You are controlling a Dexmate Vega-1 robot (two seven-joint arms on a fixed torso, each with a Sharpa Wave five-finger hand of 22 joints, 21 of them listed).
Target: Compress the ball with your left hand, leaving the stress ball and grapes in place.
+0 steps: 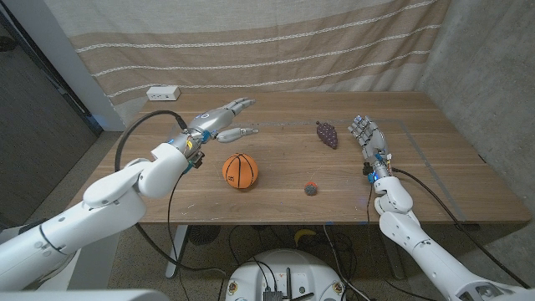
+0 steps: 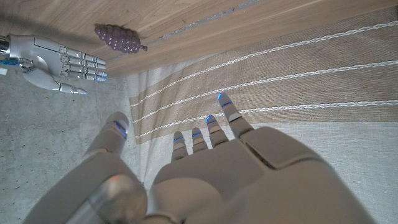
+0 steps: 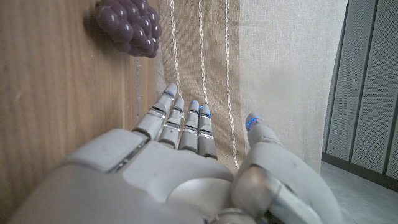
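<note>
An orange basketball-patterned ball (image 1: 240, 170) sits on the wooden table (image 1: 276, 209) left of centre. My left hand (image 1: 222, 120) hovers above the table behind the ball, fingers spread and empty, well apart from it. A small dark stress ball (image 1: 311, 189) lies near the front edge, right of the orange ball. A purple bunch of grapes (image 1: 327, 135) lies at the middle right, also seen as grapes (image 2: 117, 38) and grapes (image 3: 129, 25). My right hand (image 1: 369, 140) hovers edge-down above the table just right of the grapes, fingers straight and apart, holding nothing; it shows as my right hand (image 2: 53, 63) too.
A white power strip (image 1: 164, 94) lies at the table's back left corner. A striped beige curtain (image 1: 251, 42) hangs behind the table. A black cable (image 1: 146, 125) loops from my left forearm over the table's left side.
</note>
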